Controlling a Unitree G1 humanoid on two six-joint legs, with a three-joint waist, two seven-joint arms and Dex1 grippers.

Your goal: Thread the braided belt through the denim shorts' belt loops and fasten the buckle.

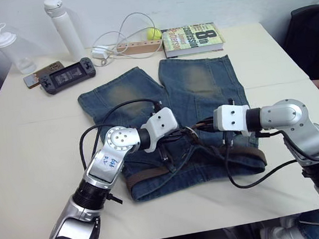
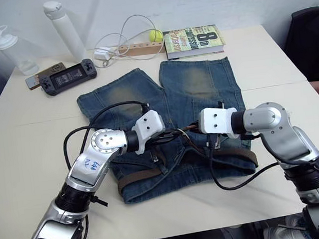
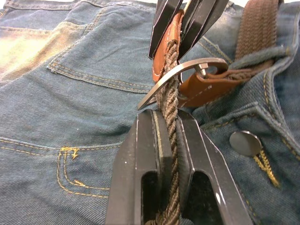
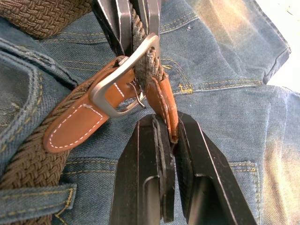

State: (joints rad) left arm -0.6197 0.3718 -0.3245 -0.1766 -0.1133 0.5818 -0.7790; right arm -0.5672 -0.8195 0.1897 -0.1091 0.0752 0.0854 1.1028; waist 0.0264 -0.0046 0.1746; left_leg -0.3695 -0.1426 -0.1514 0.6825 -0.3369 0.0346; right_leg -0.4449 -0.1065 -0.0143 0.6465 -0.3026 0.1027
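Nearest us, the left end effector point(image 3: 168, 140) is clamped on the belt point(image 3: 168, 105) just short of the buckle point(image 3: 187, 70). Across the frame, the right end effector point(image 4: 169, 136) is clamped on the tan tip. Both meet over the fly of the shorts point(image 1: 195, 82), the belt already lying along the waistband. We judge the tip should be drawn straight through while we steady the frame. Beyond, the bench point(image 1: 34, 165) is open at both sides; a book point(image 1: 191, 38) lies far back.
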